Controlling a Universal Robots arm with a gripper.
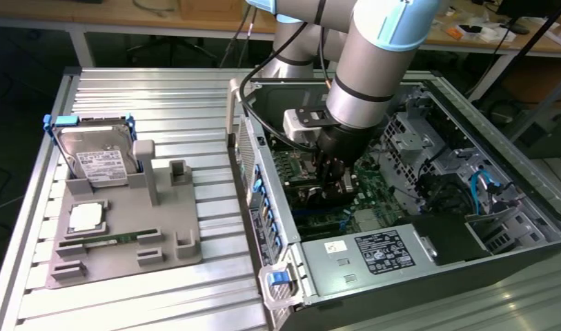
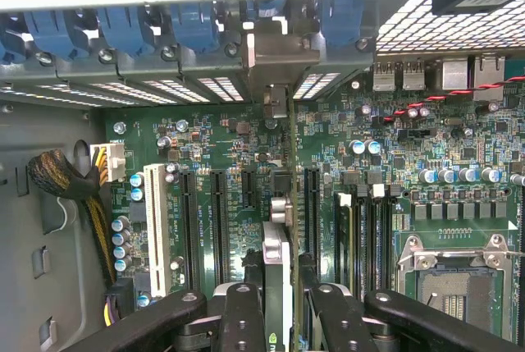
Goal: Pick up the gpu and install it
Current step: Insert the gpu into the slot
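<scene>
A: What sits around the work?

B: In the exterior view, an open computer case point(image 1: 390, 207) fills the right half of the frame, lying on a ribbed metal table point(image 1: 170, 96). At left centre a grey fixture tray point(image 1: 123, 227) carries a silver hard drive point(image 1: 98, 155) standing on edge, a processor chip point(image 1: 85, 217) lying flat below it, and a narrow memory stick point(image 1: 110, 238) in a slot below that. A power supply point(image 1: 377, 255) with a white label sits at the lower middle of the case.

A: Anything crowding the card's path?

B: The wrist view shows the motherboard point(image 2: 410, 171) with several long black expansion slots point(image 2: 220, 212) and one white slot point(image 2: 156, 229) in the lower left. A row of blue slot clips point(image 2: 131, 28) runs along the top, and a bundle of cables point(image 2: 70, 188) lies at the left edge. The empty processor socket point(image 2: 447, 286) is at lower right.

A: And the arm?

B: It reaches steeply down from the top centre of the exterior view into the case, wrist pointing at the board.

A: The tool?

B: The gripper point(image 2: 276, 303) has its black fingers point(image 2: 242, 315) pinching the gpu point(image 2: 277, 270) edge-on, at the bottom centre of the wrist view. The card stands upright above the slots, its silver bracket point(image 2: 275, 98) reaching toward the case's rear openings. Whether it is seated in a slot, I cannot tell.
</scene>
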